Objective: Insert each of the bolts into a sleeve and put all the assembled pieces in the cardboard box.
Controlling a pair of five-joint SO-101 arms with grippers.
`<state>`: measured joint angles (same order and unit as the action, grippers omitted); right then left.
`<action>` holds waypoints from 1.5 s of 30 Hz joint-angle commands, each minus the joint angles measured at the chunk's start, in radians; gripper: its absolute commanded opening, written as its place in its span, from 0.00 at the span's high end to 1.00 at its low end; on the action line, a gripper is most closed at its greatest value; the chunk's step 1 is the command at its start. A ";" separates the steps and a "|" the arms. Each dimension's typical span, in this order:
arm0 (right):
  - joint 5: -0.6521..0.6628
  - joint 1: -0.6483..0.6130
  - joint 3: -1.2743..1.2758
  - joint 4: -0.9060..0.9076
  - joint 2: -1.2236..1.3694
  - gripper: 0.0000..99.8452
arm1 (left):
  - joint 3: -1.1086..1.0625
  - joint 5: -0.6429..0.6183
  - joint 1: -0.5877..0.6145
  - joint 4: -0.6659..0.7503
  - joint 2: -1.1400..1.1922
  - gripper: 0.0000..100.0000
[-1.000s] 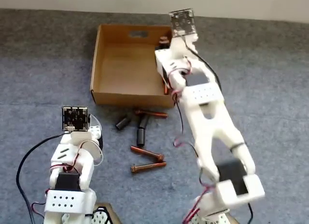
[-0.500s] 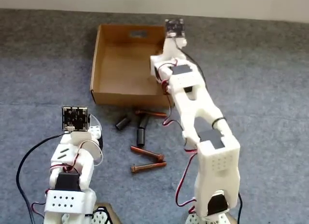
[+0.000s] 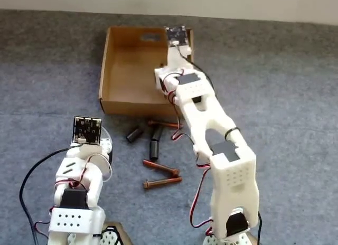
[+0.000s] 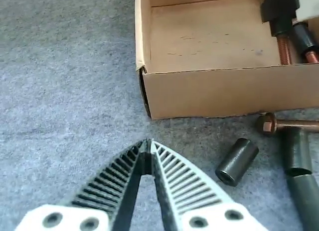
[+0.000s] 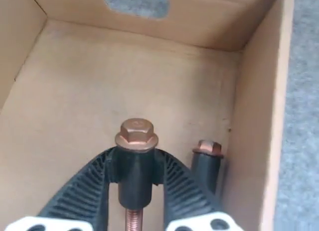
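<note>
My right gripper (image 5: 135,160) is shut on an assembled piece (image 5: 136,137), a copper bolt in a dark sleeve, held over the floor of the cardboard box (image 3: 124,105). A second assembled piece (image 5: 206,164) rests against the box's side wall next to it. My left gripper (image 4: 148,145) is shut with nothing in it, low over the carpet a little short of the box's front corner (image 4: 144,91). Just in front of the box lie loose sleeves (image 3: 135,133) (image 3: 155,148) and loose bolts (image 3: 165,123) (image 3: 160,167) (image 3: 161,182). One short sleeve (image 4: 237,161) lies close beside the left gripper.
Grey carpet (image 3: 296,97) covers the whole table. The right arm (image 3: 203,115) stretches from the front edge over the loose parts and the box's front wall. The box has a hand-hole (image 5: 135,3) in its far wall.
The right arm has swung left and straightened, carrying its held piece farther over the box floor. The left arm's wrist shifted slightly; the loose parts did not move.
</note>
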<state>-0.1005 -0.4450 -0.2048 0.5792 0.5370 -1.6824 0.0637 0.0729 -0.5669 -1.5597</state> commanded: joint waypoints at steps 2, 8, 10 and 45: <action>0.003 0.016 -0.048 0.010 -0.016 0.99 | -0.022 0.011 -0.018 0.011 0.004 0.99; 0.003 0.010 -0.028 0.010 0.050 0.99 | -0.022 0.011 -0.018 0.011 0.004 0.99; 0.003 0.010 -0.028 0.010 0.079 0.99 | -0.022 0.011 -0.018 0.011 0.004 0.99; 0.005 0.016 -0.674 0.677 0.097 0.98 | -0.022 0.012 -0.018 0.011 0.004 0.99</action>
<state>-0.1005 -0.4434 -0.7403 1.1500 0.6460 -1.6824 0.0667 0.0729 -0.5669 -1.5597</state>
